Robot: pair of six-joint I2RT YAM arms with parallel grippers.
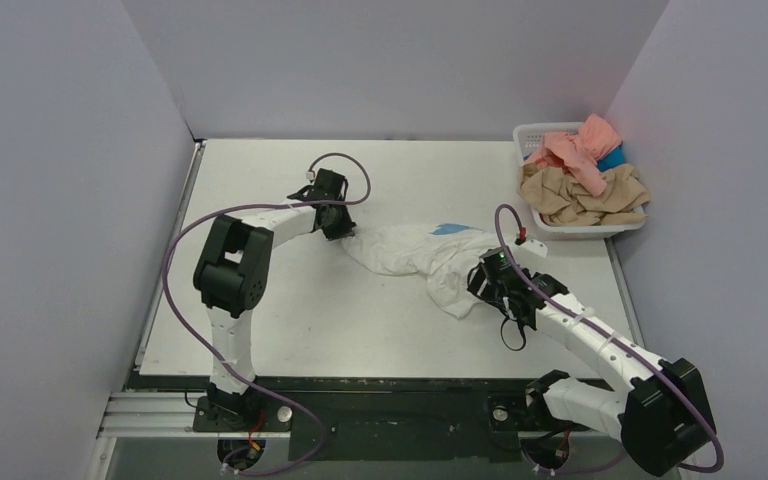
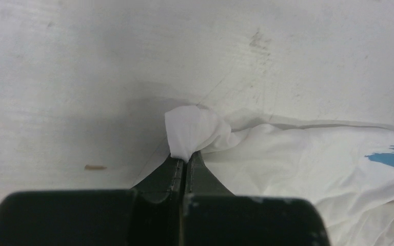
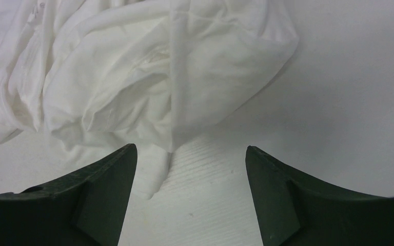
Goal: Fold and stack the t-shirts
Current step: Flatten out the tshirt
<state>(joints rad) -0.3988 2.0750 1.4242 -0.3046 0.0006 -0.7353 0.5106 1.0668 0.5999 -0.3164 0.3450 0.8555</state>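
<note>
Grey-lilac walls on three sides of white bench (image 1: 360,330). Left arm (image 1: 260,230) and right arm (image 1: 600,345) bolted at near edge, each trailed by looping purple cable (image 1: 172,270).

White t-shirt (image 1: 410,250) crumpled at mid-bench, drawn out as a twisted band between the two arms.

White lattice basket (image 1: 532,133) at far right corner, well apart from left arm, nearer to right arm. Heaped inside:
- tan t-shirt (image 1: 580,195) lowest, lying inside near rim and leaving that wall in view
- salmon-pink t-shirt (image 1: 585,150) on top
- blue t-shirt (image 1: 612,158) visible only as a sliver behind the pink cloth

Blue brush-stroke print (image 1: 448,228) on far edge of white cloth, cut off at frame edge in left wrist view. Collar, sleeves and hem lost in folds. Small brown fleck (image 2: 96,167) on bench, near left jaws.

Left arm: elbow raised, forearm reaching right. Left jaws clenched on bunched tip at left end of white t-shirt, soft shadow on bench beyond it.

Right arm: stretched low from near right toward centre. Right jaws released, fingers (image 3: 107,195) spread wide, bare bench between them, near-right edge of white t-shirt just ahead, one thin fold trailing toward the gap.
</note>
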